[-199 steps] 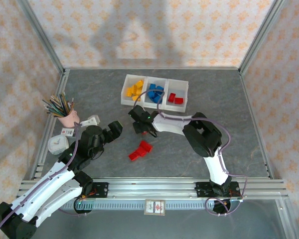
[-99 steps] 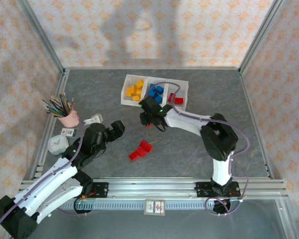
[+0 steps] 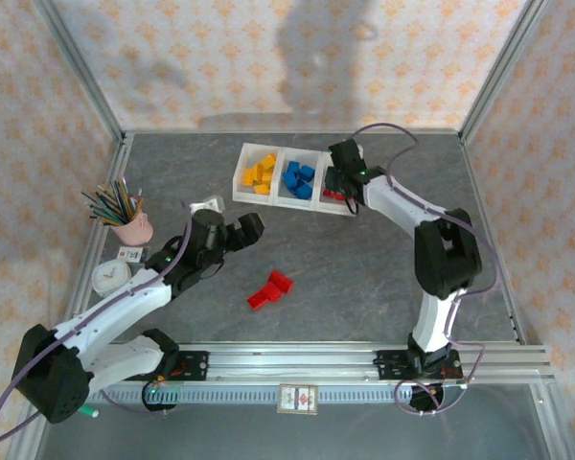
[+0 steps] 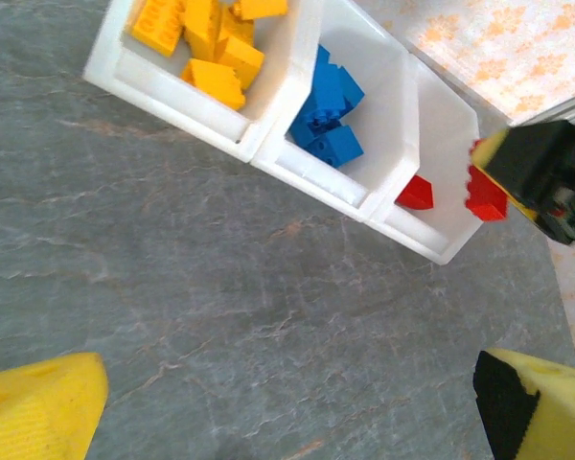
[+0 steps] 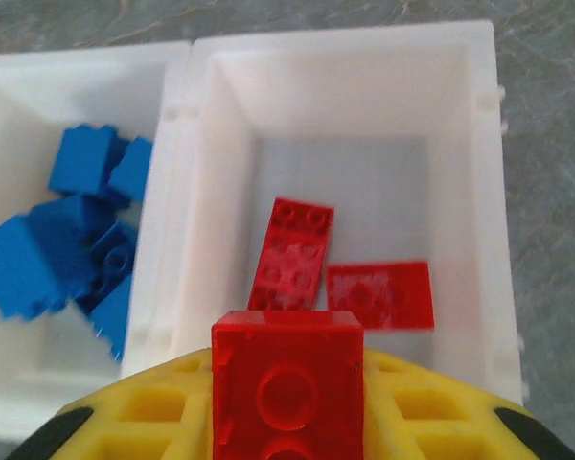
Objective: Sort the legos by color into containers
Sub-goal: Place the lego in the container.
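The white three-compartment tray [image 3: 238, 188] holds yellow legos [image 3: 260, 172] on the left, blue legos [image 3: 298, 179] in the middle and red ones on the right. My right gripper [image 3: 337, 184] hovers over the right compartment, shut on a red brick [image 5: 286, 345]. Two flat red legos [image 5: 292, 254] lie below it inside that compartment [image 5: 498, 192]. A few red legos [image 3: 270, 288] remain on the table's middle. My left gripper [image 3: 250, 228] stands open over bare table, its yellow fingers [image 4: 38, 402] wide apart, facing the tray [image 4: 259, 153].
A pink cup of pencils [image 3: 129, 222] stands at the left, with a white timer [image 3: 109, 278] and small white items near it. Metal frame rails border the grey table.
My right gripper carried the red brick from the table's middle up and right to above the tray's right compartment. My left arm reached forward and right toward the tray.
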Controlling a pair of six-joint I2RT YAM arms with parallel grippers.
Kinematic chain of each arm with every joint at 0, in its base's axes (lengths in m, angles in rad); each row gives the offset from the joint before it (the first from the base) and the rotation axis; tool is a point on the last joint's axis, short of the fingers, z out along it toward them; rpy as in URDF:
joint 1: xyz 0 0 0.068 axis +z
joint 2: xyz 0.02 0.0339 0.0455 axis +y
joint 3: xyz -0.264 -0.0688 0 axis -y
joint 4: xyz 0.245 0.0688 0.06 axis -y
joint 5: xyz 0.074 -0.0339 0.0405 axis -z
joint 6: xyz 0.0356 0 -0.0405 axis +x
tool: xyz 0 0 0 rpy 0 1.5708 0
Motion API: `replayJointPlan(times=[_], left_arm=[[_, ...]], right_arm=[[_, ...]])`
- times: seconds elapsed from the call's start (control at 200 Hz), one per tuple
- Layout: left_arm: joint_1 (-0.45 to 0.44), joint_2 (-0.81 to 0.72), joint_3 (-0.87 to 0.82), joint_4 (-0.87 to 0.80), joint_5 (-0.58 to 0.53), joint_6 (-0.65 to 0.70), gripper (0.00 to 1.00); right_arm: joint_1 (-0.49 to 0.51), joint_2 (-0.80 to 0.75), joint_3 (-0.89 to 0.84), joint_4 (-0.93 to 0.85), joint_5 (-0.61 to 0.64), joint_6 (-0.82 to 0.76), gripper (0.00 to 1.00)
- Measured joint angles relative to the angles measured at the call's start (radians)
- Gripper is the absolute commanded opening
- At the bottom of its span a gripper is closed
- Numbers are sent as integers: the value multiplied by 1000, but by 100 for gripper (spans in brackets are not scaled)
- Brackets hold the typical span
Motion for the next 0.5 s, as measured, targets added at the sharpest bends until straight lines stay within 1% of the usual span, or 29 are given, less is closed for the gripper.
replayJointPlan(times=[0.125,0.21,0.25,0.35,0.5], left_arm=[[0,63,38,26,14,16,99],[0,89,55,39,21,21,99],[3,95,58,46,24,24,99],[11,103,62,54,26,34,99],[18,103,63,56,25,38,99]], right_arm=[[-18,113,93,2,18,-17,33],[-24,176,156,-5,31,-29,41],[-25,199,183,-7,34,-37,44],[-29,217,215,-10,40,-46,49],[-32,216,219,-14,37,-55,52]])
